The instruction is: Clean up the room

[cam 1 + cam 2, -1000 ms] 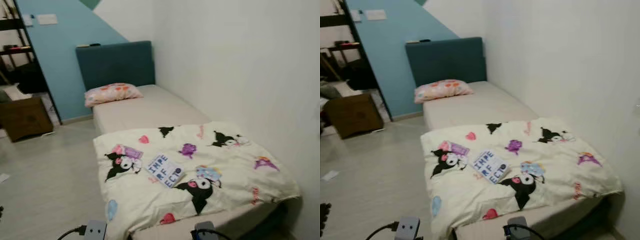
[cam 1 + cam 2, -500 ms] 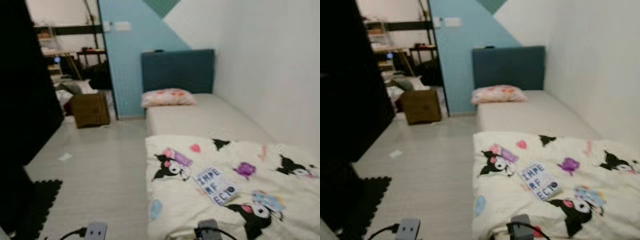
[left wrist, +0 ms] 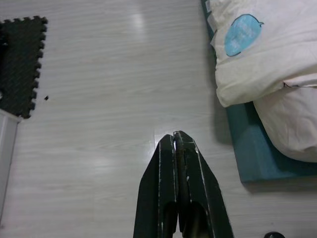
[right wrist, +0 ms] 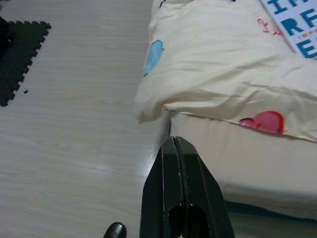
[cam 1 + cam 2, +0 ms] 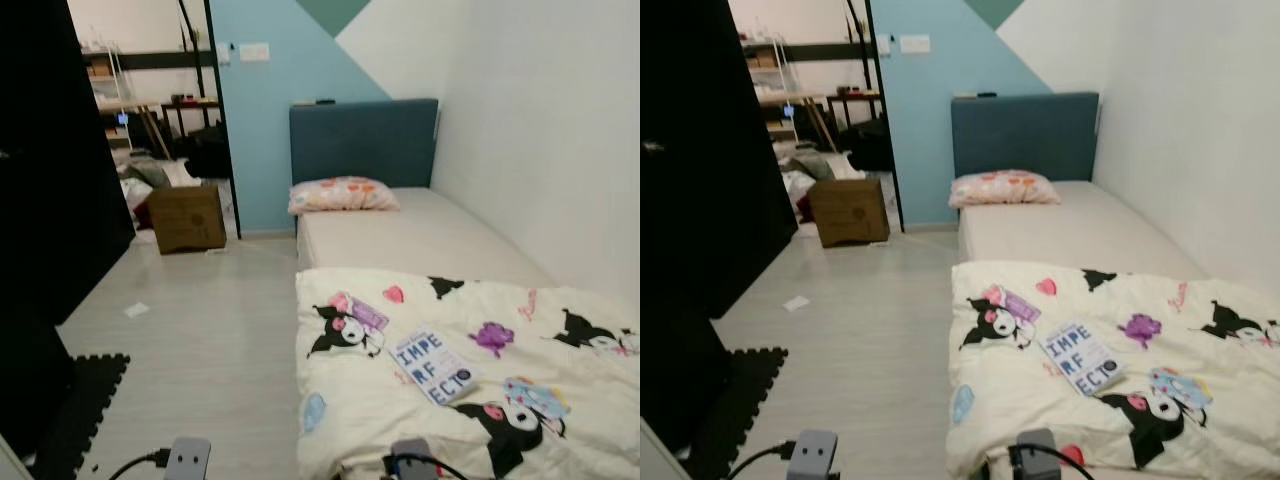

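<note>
Both my end effectors hang idle – left end effector [image 3: 177, 136] and right end effector [image 4: 177, 141] pressed together, over the floor [image 5: 200, 330]. The book [image 5: 433, 365] lies on the bed's duvet [image 5: 350, 420]; I'd step closer squarely before reaching – 1 hand suffices

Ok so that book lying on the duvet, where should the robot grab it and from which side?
Probably the book's near corner, approached from the floor side of the bed: it lies flat and skewed on the soft duvet, so a finger could press under the edge.
</note>
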`<state>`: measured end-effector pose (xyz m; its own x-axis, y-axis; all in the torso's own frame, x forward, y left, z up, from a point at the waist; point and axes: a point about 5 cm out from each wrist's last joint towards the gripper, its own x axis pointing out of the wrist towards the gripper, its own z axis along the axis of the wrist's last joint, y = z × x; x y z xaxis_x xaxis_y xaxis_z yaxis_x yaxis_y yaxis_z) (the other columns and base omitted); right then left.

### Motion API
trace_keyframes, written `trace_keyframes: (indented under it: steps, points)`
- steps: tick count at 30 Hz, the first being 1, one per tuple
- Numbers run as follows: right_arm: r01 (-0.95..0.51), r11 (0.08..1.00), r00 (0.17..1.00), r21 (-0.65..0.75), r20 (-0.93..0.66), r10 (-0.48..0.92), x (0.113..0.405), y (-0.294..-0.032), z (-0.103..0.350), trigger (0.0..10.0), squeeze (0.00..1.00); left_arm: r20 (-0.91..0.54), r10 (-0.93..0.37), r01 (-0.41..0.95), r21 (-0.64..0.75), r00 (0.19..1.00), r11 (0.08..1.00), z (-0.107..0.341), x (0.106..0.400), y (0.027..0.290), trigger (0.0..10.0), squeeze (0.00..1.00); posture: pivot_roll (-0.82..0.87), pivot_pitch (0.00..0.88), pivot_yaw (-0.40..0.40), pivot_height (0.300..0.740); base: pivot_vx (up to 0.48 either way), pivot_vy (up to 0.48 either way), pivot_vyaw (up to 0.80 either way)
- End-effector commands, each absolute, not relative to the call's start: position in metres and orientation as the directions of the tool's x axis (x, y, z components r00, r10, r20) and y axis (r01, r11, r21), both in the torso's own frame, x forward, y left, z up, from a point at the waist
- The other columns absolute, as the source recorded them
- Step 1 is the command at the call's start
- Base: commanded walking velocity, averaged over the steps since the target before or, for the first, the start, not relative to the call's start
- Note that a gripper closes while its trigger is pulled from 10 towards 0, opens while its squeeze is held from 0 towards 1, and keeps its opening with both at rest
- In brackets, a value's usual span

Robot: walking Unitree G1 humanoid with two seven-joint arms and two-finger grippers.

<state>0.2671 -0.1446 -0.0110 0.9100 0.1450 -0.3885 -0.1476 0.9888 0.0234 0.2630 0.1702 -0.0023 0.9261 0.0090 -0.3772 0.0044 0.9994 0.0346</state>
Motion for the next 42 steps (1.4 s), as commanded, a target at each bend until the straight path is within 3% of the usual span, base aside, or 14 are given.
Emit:
trace_keyframes:
  steps: [1, 29, 42]
  points:
    - [-0.140, 0.990, 0.905, 0.024, -0.403, 0.138, 0.2632, -0.1471, -0.0147, 10.0, 0.00, -0.408, 0.017, 0.000, 0.043, 0.913, 0.999, -0.0080, 0.2591, 0.1719, 10.0, 0.00, -0.01, 0.101, 0.031, 0.740, 0.000, -0.480, 0.00]
    - [-0.148, 0.989, 0.907, 0.027, -0.396, 0.147, 0.2647, -0.1459, -0.0133, 10.0, 0.00, -0.405, 0.046, -0.034, 0.035, 0.913, 0.999, -0.0077, 0.2609, 0.1765, 10.0, 0.00, -0.01, 0.093, 0.027, 0.740, 0.000, -0.464, 0.00]
    - [-0.153, 0.988, 0.906, 0.028, -0.396, 0.152, 0.2640, -0.1443, -0.0138, 10.0, 0.00, -0.359, 0.037, -0.044, -0.012, 0.933, 0.999, -0.0022, 0.2620, 0.1793, 10.0, 0.00, -0.01, 0.083, 0.027, 0.740, 0.000, 0.301, 0.00]
